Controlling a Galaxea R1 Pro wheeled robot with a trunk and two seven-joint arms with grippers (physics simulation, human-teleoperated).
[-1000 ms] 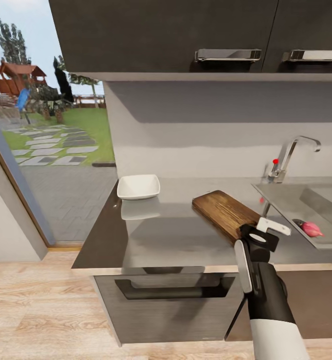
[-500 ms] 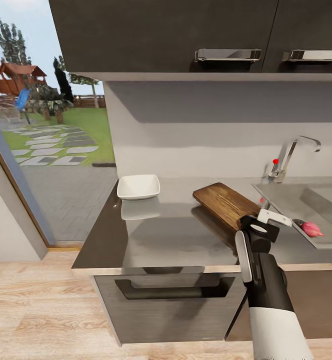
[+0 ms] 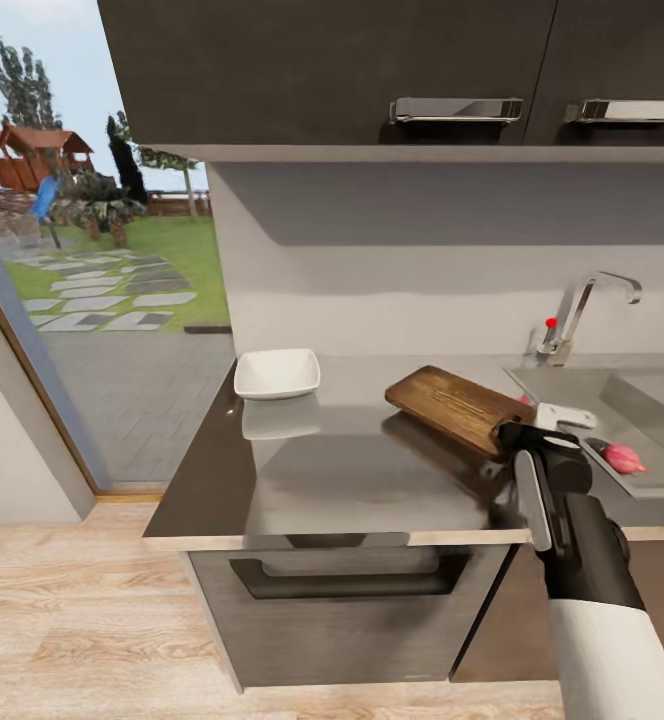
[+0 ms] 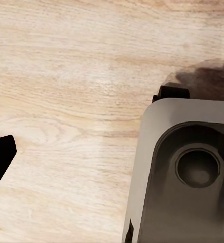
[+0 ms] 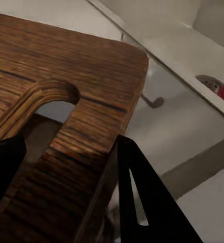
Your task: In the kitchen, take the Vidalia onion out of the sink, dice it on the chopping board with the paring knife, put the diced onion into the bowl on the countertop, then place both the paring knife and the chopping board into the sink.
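The white squarish bowl [image 3: 277, 373] sits at the table's [image 3: 332, 480] left end, and the dark brown chopping board [image 3: 457, 407] hangs tilted above the middle, its slotted end clenched in the right pincer [image 3: 544, 432]. In the sink [image 3: 632, 410], a pink object [image 3: 624, 458], perhaps the onion, is partly hidden. The left pincer [image 4: 0, 159] is cut off; I cannot tell its state.

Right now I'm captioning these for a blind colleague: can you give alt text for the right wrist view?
The right gripper clamps the handle end of the chopping board, raised above the countertop. Beyond lies the sink, something pink inside.
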